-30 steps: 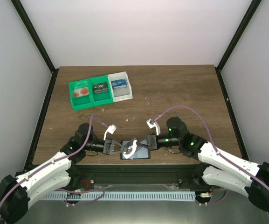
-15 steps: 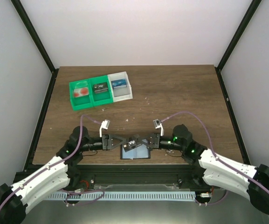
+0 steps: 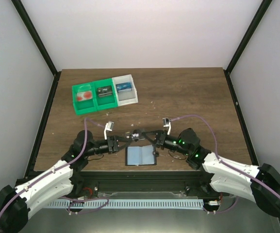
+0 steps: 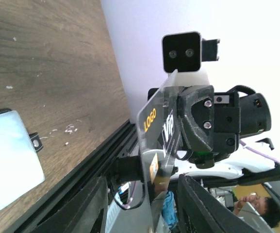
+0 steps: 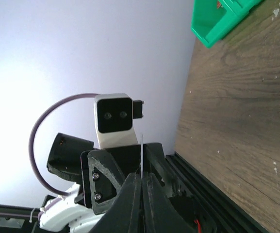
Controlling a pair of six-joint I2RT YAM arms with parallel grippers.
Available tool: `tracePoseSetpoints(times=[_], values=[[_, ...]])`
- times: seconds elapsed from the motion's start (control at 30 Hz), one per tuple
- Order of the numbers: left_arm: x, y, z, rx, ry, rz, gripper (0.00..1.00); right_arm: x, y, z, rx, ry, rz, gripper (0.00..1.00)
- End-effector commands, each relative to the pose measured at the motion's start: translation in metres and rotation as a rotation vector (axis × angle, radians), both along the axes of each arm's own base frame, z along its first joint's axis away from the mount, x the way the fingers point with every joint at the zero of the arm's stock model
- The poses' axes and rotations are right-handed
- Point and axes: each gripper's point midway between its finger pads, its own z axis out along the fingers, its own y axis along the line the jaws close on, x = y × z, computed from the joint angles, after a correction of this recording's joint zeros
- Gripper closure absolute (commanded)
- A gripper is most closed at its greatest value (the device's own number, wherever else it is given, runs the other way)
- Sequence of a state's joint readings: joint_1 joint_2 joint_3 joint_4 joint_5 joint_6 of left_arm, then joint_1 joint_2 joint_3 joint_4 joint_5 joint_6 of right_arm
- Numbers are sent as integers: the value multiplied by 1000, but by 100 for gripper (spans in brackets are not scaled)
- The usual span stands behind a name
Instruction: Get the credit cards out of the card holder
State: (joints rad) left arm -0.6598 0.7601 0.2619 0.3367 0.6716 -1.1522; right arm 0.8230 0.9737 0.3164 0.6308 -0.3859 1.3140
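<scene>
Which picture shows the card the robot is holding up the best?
The left wrist view. There the card faces the camera and you can read LOGO and VIP. The right wrist view shows only its thin edge, pinched in the right claw. From the top it is small, though you can still make out VIP.
</scene>
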Motion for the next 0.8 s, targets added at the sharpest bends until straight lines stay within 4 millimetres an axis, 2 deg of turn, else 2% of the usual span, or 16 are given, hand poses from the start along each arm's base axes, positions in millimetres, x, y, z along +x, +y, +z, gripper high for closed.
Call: tracePoseSetpoints(times=[0.0, 0.23, 0.37, 0.47, 0.6, 0.77], values=[[9, 0, 26, -62, -51, 39, 63, 13, -6, 18, 57, -17, -80, 99], [12, 1, 27, -51, -57, 61, 84, 12, -6, 12, 44, -5, -76, 99], [13, 2, 31, -61, -72, 67, 100, 11, -6, 9, 36, -1, -73, 99], [14, 2, 31, -60, -74, 72, 100, 10, -7, 5, 30, 8, -71, 96], [14, 3, 30, -58, -76, 81, 100, 9, -8, 1, 17, 15, -70, 84], [15, 5, 27, -46, -86, 90, 100, 4, -12, -7, -22, 7, -64, 60]])
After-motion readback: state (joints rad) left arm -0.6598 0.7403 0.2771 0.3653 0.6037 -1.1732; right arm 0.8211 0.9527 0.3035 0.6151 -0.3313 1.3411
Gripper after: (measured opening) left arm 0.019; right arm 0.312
